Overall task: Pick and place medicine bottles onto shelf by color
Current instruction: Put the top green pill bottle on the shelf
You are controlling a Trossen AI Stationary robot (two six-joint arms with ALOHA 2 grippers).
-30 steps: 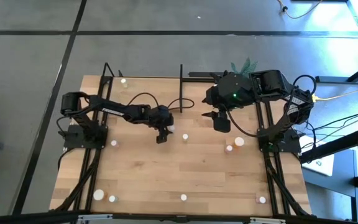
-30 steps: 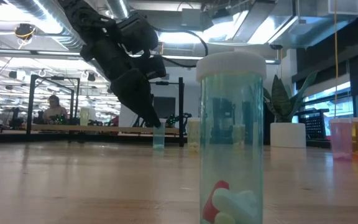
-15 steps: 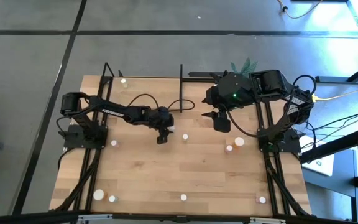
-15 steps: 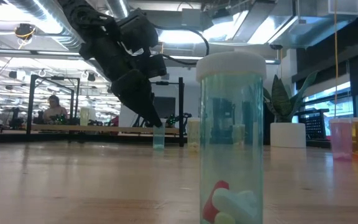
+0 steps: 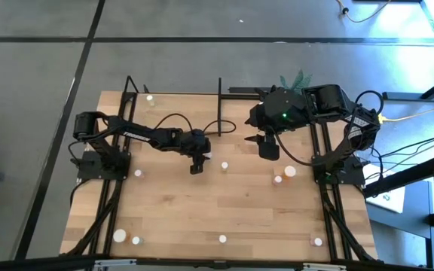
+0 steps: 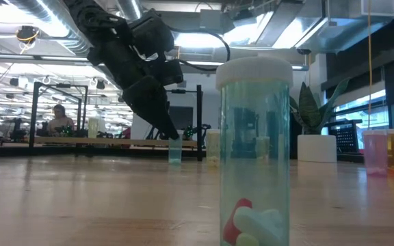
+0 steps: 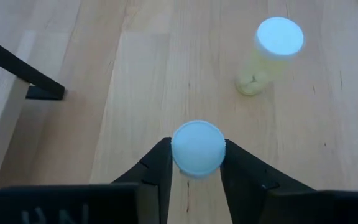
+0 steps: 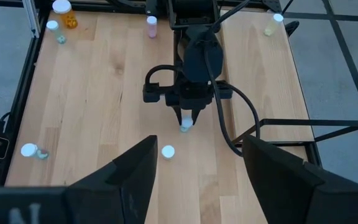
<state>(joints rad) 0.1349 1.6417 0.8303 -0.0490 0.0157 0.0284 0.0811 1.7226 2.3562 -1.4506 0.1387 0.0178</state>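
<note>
High view: the left gripper (image 5: 195, 161) stands at mid-table over a small white-capped bottle with a pale blue-green body (image 5: 206, 156); the idle right gripper (image 5: 266, 143) hangs open farther off.

Low view: that bottle (image 6: 174, 152) stands upright.

Left wrist view: both dark fingers (image 7: 159, 163) touch its round white cap (image 7: 197, 147), closed on it.

White lettering shows on the left arm.
</note>
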